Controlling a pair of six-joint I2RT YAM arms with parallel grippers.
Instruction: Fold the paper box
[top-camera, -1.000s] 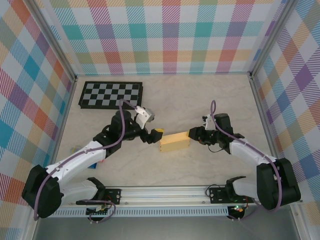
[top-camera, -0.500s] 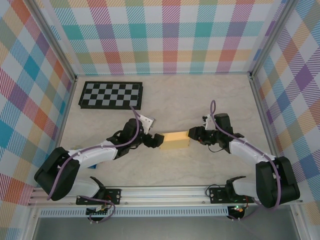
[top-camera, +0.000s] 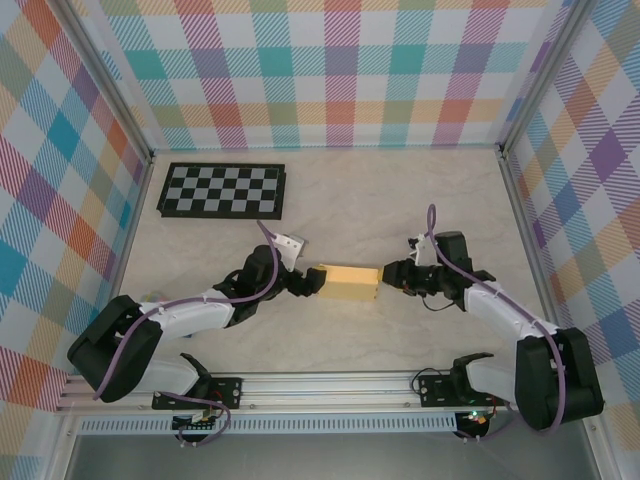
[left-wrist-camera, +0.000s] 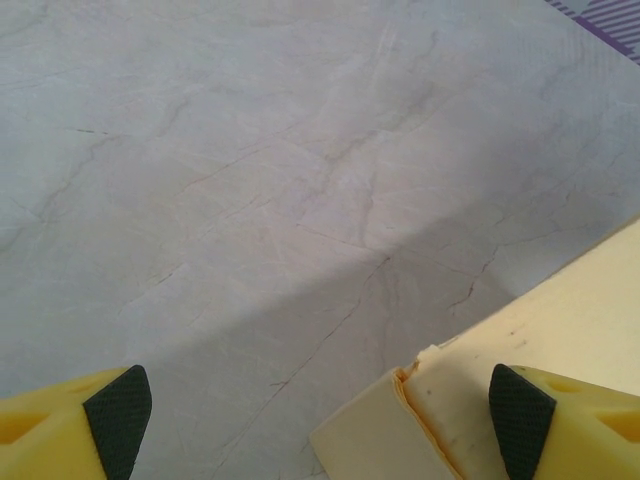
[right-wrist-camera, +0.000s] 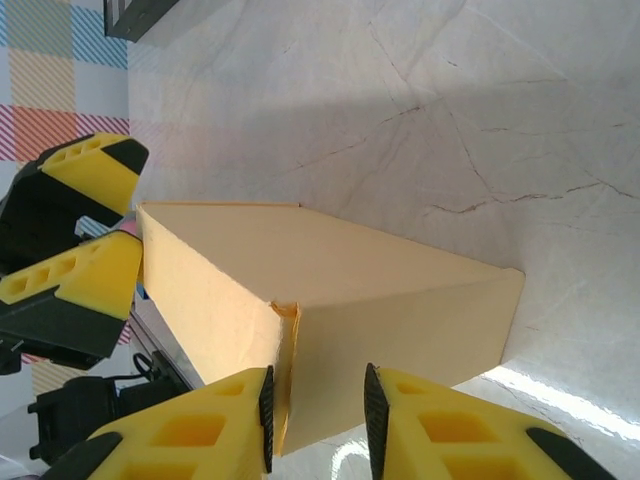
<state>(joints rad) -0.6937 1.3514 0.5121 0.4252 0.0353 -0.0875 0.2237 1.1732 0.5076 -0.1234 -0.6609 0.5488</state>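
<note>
Yellow-orange paper box (top-camera: 348, 282) lies mid-tabletop (top-camera: 400, 200), its long axis running left to right between my two tools. My right tool (top-camera: 387, 275) is part open at its right end. My left tool (top-camera: 310, 283) is released, fingers spread at the left end, one pad just beside that corner. Bare marble surrounds it, and the checkerboard (top-camera: 221, 190) is well apart.

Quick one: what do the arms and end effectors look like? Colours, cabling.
Both the left arm and right arm have white link shells, black joints and a purple cable looped alongside. The left end effector and right end effector have yellow fingers with black textured pads.
</note>
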